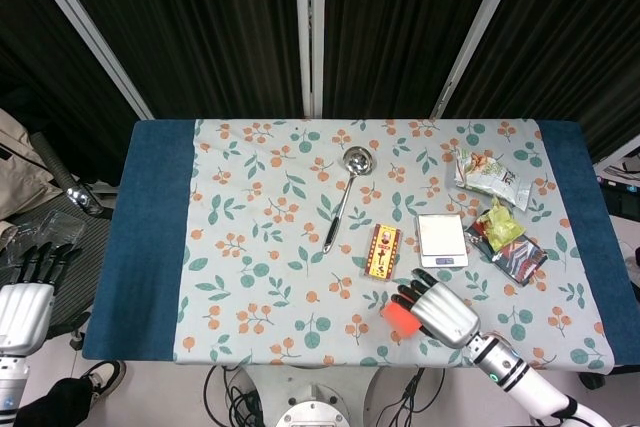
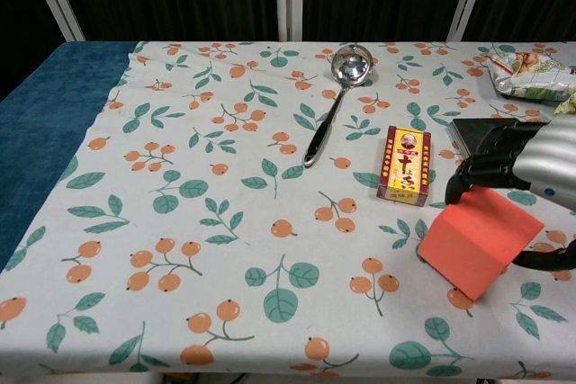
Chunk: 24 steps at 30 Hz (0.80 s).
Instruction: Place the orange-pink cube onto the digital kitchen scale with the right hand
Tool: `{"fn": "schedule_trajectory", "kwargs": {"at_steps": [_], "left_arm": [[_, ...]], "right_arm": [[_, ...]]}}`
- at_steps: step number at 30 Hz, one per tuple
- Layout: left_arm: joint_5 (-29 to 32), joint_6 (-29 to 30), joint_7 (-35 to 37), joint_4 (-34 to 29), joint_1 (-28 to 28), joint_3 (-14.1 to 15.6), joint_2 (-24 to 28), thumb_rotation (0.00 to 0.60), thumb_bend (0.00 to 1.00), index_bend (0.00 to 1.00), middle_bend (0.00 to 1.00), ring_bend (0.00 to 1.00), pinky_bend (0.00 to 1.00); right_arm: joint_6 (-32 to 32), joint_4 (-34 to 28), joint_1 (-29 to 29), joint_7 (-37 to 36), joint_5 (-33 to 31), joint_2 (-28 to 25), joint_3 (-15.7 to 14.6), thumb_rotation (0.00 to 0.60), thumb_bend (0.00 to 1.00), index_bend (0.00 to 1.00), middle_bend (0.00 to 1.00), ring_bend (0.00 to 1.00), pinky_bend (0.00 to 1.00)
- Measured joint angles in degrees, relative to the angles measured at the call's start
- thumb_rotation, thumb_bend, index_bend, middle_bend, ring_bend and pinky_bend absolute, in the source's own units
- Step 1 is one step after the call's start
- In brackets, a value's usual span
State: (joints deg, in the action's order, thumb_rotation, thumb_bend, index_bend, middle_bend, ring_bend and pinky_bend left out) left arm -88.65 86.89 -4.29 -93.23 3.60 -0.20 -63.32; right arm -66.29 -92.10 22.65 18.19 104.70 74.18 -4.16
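The orange-pink cube (image 1: 400,319) (image 2: 477,240) rests on the floral cloth near the table's front edge, right of centre. My right hand (image 1: 440,312) (image 2: 526,159) grips it: the fingers curl down over its far top edge and the thumb shows at its right side. The digital kitchen scale (image 1: 441,237) (image 2: 468,130) lies just beyond the hand, partly hidden by it in the chest view. My left hand (image 1: 22,297) hangs off the table at the lower left, holding nothing, fingers apart.
A yellow-red box (image 1: 383,250) (image 2: 404,164) lies left of the scale, close to the cube. A metal ladle (image 1: 345,192) (image 2: 333,101) lies at mid-table. Snack packets (image 1: 490,175) (image 1: 505,237) sit right of the scale. Blue cloth (image 1: 155,237) borders the table's sides.
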Motion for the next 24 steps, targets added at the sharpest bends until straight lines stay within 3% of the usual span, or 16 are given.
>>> {"fn": "schedule_trajectory", "kwargs": {"at_steps": [8, 18, 24], "left_arm": [[-0.5, 0.1, 0.5, 0.1, -0.1, 0.2, -0.1, 0.600, 0.03, 0.14, 0.09, 0.00, 0.06], [-0.7, 0.0, 1.1, 0.1, -0.2, 0.4, 0.1, 0.600, 0.03, 0.14, 0.09, 0.00, 0.06], [-0.9, 0.0, 1.0, -0.5, 0.0, 0.2, 0.7, 0.600, 0.03, 0.14, 0.09, 0.00, 0.06]], "right_arm": [[-5.7, 0.2, -1.2, 0.8, -4.3, -2.0, 4.7, 0.600, 0.24, 0.53, 0.44, 0.38, 0.21], [-1.1, 4.8, -0.9, 7.5, -24.7, 1.9, 11.8, 0.600, 0.24, 0.51, 0.42, 0.36, 0.17], [0.3, 6.9, 0.8, 10.0, -30.5, 5.6, 15.0, 0.600, 0.24, 0.50, 0.40, 0.36, 0.17]]}}
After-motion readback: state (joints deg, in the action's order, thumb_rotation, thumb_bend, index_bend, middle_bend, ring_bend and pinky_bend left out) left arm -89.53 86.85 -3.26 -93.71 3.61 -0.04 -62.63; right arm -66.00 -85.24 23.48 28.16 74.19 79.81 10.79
